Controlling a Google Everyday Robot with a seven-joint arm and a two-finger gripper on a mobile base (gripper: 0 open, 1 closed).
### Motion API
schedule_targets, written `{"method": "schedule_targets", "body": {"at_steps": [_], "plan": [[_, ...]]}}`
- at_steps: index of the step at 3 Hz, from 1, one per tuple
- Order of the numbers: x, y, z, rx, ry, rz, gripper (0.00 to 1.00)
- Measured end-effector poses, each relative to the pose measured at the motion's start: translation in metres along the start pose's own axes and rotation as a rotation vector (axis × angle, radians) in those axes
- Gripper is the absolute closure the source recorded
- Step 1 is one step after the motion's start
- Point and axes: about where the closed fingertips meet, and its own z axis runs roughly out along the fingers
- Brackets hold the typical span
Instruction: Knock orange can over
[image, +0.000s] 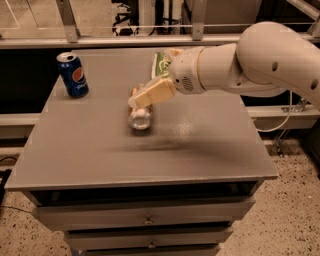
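The tool (141, 98) hangs low over the middle of the desk (200, 150), a little toward the left edge, at the end of the white arm (235, 65) that reaches in from the right side. Whether it is open or closed cannot be told, and it seems to hold nothing. The orange can (140, 116) lies right under and just in front of the tool's tip, on the side toward the front edge, touching it or nearly so. The can looks smeared. A round silver end faces the front edge, so its long axis appears to run from back to front and not upright: it is judged to be tipped over or in the act of falling. The coming move therefore turns on this: the can is forward of and below the tool, so any further push would go toward the front edge, while pulling away means rising and drawing back to the right. The blue Pepsi can (72, 74) stands upright near the back left corner, well apart. A green bag (159, 64) lies at the back edge, partly behind the arm.
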Motion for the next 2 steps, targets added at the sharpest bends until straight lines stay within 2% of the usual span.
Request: {"method": "schedule_targets", "body": {"at_steps": [2], "plan": [[0.036,-0.011,-0.035,0.001,0.016,0.027,0.0]]}}
